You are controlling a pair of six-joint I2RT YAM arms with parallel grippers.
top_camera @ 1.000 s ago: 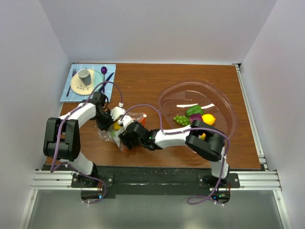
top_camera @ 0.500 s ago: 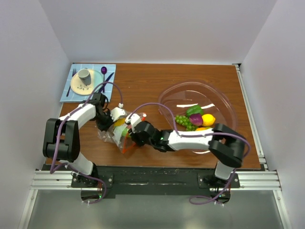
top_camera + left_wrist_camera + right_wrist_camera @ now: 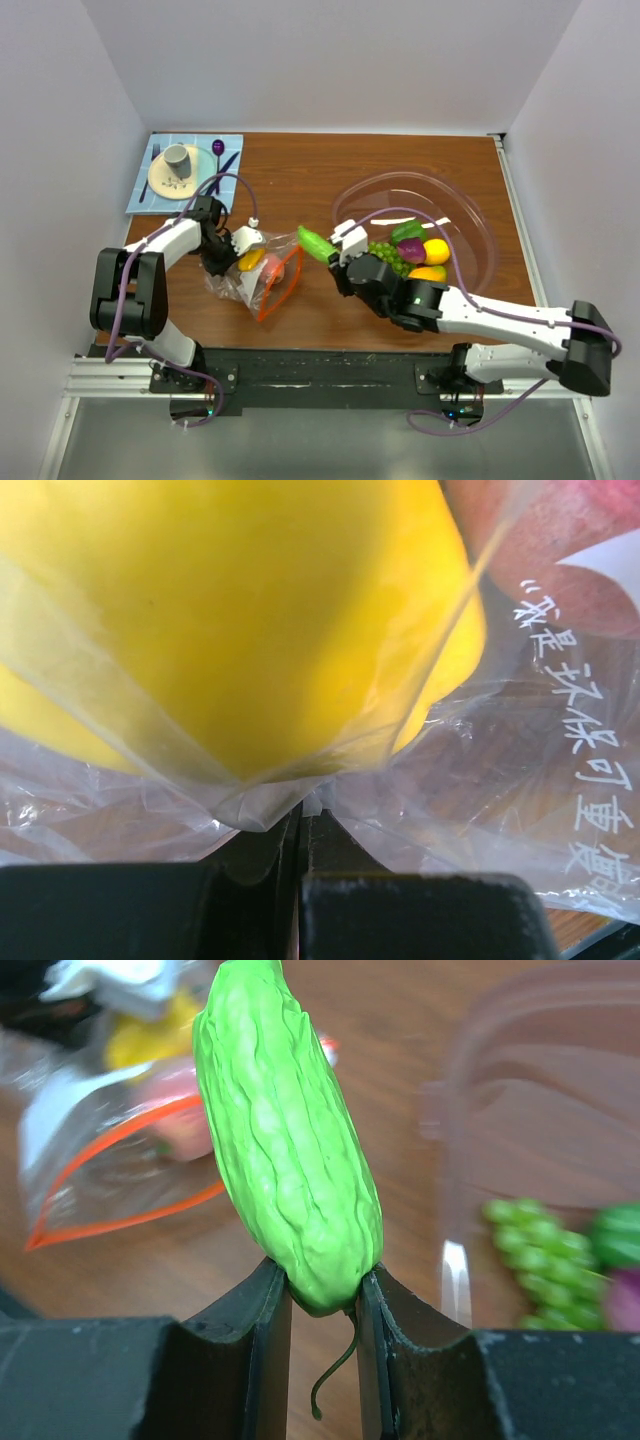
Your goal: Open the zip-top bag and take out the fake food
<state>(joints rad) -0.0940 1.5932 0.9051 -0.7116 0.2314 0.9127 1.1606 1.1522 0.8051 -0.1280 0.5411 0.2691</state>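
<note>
The zip-top bag (image 3: 262,280) lies open on the table left of centre, its orange-red zip strip (image 3: 283,285) gaping toward the right. A yellow piece (image 3: 250,259) and a red-pink piece (image 3: 272,272) of fake food sit inside. My left gripper (image 3: 225,253) is shut on the bag's plastic edge (image 3: 300,805), with the yellow piece (image 3: 230,620) just behind it. My right gripper (image 3: 335,250) is shut on a green wrinkled gourd (image 3: 316,243), held above the table between bag and bowl; the gourd also shows in the right wrist view (image 3: 290,1150).
A large clear pinkish bowl (image 3: 460,200) at the right holds green grapes (image 3: 383,251), a green pepper, a purple piece and yellow and orange fruits. A blue mat (image 3: 145,195) with plate, grey cup (image 3: 177,158) and cutlery lies at the far left corner.
My right gripper has drawn out of the bag with the green gourd and moved right toward the bowl. The left gripper has kept its hold on the bag.
</note>
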